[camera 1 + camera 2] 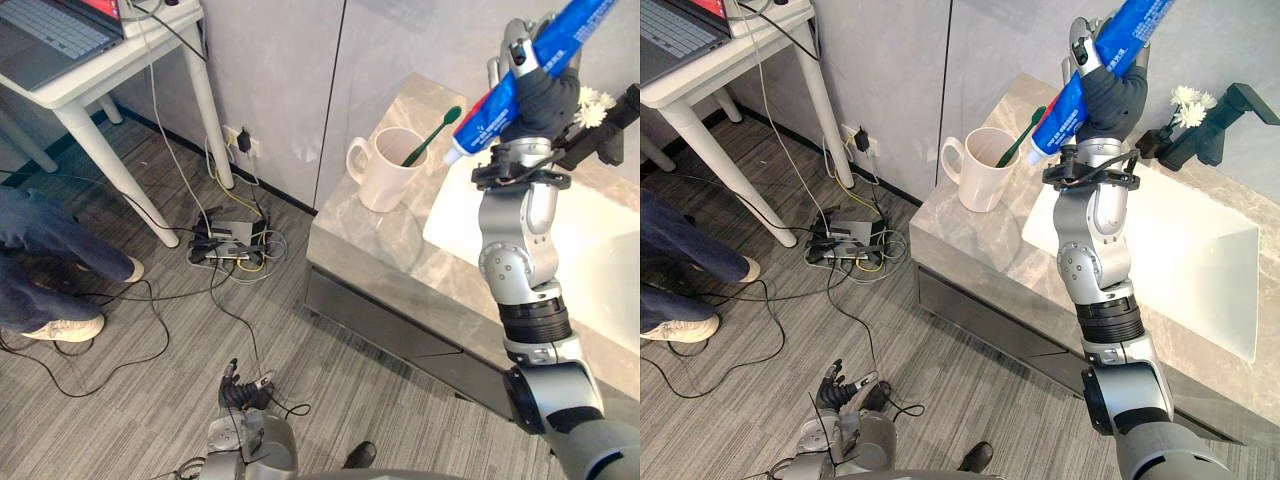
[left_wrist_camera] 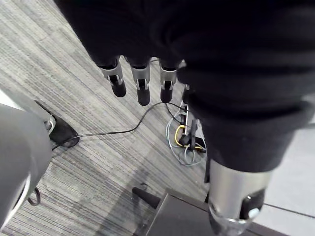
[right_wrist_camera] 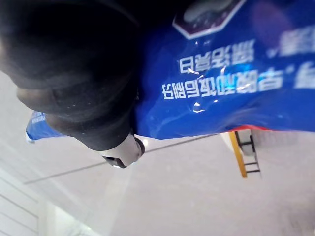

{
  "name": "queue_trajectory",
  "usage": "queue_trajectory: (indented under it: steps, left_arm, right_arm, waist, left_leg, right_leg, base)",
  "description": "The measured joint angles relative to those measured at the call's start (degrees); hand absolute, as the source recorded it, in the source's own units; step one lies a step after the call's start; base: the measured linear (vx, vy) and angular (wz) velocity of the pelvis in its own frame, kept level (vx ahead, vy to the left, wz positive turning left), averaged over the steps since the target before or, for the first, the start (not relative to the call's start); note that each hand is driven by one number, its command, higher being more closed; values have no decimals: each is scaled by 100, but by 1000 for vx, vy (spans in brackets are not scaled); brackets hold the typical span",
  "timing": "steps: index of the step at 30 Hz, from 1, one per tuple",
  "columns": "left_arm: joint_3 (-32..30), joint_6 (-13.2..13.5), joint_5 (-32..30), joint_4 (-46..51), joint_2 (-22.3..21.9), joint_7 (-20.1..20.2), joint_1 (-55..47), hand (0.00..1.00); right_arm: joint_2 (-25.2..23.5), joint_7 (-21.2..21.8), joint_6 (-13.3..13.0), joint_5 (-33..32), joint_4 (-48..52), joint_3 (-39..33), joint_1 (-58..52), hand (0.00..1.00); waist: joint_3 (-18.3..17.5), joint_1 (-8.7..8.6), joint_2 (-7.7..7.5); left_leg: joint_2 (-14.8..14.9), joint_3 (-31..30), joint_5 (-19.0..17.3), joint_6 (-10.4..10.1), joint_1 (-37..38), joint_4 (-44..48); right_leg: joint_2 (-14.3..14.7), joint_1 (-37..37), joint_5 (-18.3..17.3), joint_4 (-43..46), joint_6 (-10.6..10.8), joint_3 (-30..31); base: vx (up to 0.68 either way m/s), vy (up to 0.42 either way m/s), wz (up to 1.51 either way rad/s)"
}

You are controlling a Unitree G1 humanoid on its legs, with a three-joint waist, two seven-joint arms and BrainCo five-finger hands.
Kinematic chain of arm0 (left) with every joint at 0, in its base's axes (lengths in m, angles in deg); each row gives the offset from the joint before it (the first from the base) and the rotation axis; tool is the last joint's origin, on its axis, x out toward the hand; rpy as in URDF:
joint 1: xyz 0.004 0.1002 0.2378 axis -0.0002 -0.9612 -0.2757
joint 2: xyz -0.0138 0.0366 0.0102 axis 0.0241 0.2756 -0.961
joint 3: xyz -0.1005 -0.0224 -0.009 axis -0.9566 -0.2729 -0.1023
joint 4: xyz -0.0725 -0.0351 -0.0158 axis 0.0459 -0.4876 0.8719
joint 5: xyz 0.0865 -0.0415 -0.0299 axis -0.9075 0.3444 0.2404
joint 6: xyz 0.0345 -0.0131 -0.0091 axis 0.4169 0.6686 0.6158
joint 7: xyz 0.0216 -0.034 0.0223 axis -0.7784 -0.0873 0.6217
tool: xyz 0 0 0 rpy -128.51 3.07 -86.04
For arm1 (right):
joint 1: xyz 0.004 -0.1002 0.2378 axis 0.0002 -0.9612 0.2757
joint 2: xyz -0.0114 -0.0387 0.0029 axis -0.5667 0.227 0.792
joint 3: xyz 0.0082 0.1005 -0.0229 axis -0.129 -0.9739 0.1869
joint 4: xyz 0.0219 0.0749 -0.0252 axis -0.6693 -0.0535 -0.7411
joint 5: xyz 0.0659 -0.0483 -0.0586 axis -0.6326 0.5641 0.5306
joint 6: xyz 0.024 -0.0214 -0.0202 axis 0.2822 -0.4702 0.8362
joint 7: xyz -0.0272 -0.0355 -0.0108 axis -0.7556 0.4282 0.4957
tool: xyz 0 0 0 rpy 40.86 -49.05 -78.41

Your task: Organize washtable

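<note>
Toothpaste tube (image 1: 487,118): carried in the air above the bench, tilted, with the white cap end lowest and pointing toward the mug. My right robot hand (image 1: 545,98) is clamped round the tube's middle, fingers curled over it. The right wrist view shows the blue body pressed against the hand's dark cover.

1. Nearest zone. My left robot hand (image 1: 240,385) hangs low over the floor (image 1: 330,400), fingers relaxed and holding nothing. It is idle and well apart from the work.

2. Bench front. The bench (image 1: 370,245) ends in a straight front edge with a drop to the floor. Its left corner lies near the mug, so anything tipped that way would likely go over.

3. Mug zone. The white mug (image 1: 385,175) stands upright, handle turned left. A green toothbrush (image 1: 432,135) leans in it, head up toward the tube's cap.

4. Step in hand, as I judge it: transfer of the tube to the mug. The next move calls for bringing the cap over the free side of the mug's mouth, turning the tube more upright, and lowering it before release. A push on the toothbrush could lever the mug toward the edge.

5. Open room. Bare bench lies between the mug and the basin (image 1: 600,250), whose rim is the limit on the right. At the back, right of my hand, stand the black tap (image 1: 610,135) and white flowers (image 1: 597,103). Keep clear of both when turning.
</note>
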Motion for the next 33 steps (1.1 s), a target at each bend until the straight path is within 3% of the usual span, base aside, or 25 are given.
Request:
queue_trajectory:
  steps: [4, 10, 13, 20, 33]
  left_arm:
    - [-326, -4, 282, -364, 42, -4, 66, 0]
    - [-626, 122, 859, -504, 115, -14, 86, 0]
    - [-655, 176, 1058, -537, 122, -19, 88, 0]
    - [-649, 282, 1182, -524, 130, -133, 85, 0]
    - [-623, 401, 1289, -482, 133, -219, 80, 0]
  right_arm:
    - [0, 3, -78, -9, -69, 188, 109, 100]
    - [132, 26, -95, 3, -314, 391, 122, 100]
    - [299, 9, -94, 116, -314, 441, 122, 100]
    - [1084, -200, 39, 1432, -300, 610, 124, 100]
    - [1136, -509, 62, 1773, -147, 215, 308, 100]
  waist:
    - [11, 29, -22]
    - [102, 38, -228]
    - [117, 38, -261]
    - [126, 28, -266]
    - [212, 43, -287]
  left_leg:
    - [-7, -138, 20, -24, -71, -10]
    - [-18, -451, 184, -96, -240, -138]
    - [-14, -470, 281, -104, -242, -260]
    - [8, -486, 402, -131, -382, -367]
    - [10, -467, 460, -126, -476, -473]
  right_leg:
    - [25, 0, -1, -14, 0, -54]
    - [91, -2, -4, -86, 0, -338]
    - [85, -27, -4, -93, 0, -350]
    - [98, -208, -3, -95, -1, -343]
    - [75, -355, -1, -91, -2, -350]
  base:
    - [-9, -10, 13]
    - [-17, -25, 25]
    - [-26, -11, 7]
    - [-16, -1, -1]
    - [17, -2, 0]
